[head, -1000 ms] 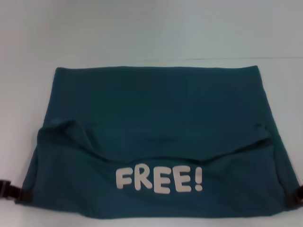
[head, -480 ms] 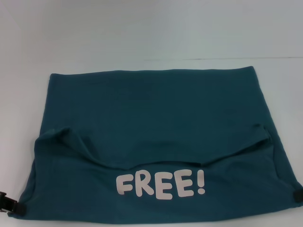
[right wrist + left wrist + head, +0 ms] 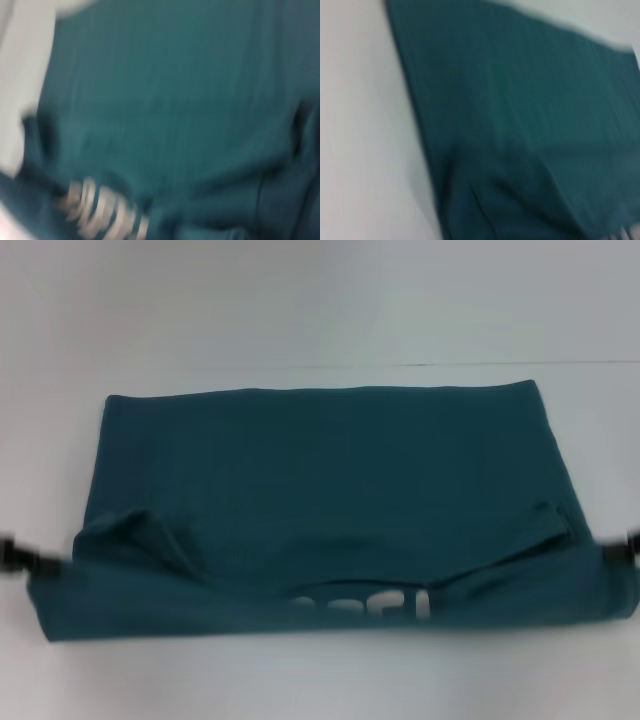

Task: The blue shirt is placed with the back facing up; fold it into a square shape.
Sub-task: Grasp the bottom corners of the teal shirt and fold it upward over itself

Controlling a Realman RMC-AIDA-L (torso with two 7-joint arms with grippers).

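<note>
The blue shirt lies spread on the white table, its near edge raised and rolled toward the far side. Only the tops of its white lettering peek out under that raised fold. My left gripper is at the fold's left end and my right gripper at its right end, each shut on a corner of the fabric. The left wrist view shows teal cloth against the table. Cloth also fills the right wrist view, with part of the lettering.
White tabletop surrounds the shirt on all sides, with a pale wall line behind the far hem. Nothing else stands on the table.
Both grippers have risen and moved away from me with the near edge. The fold has rolled over, so the lettering that was fully readable is now mostly hidden.
</note>
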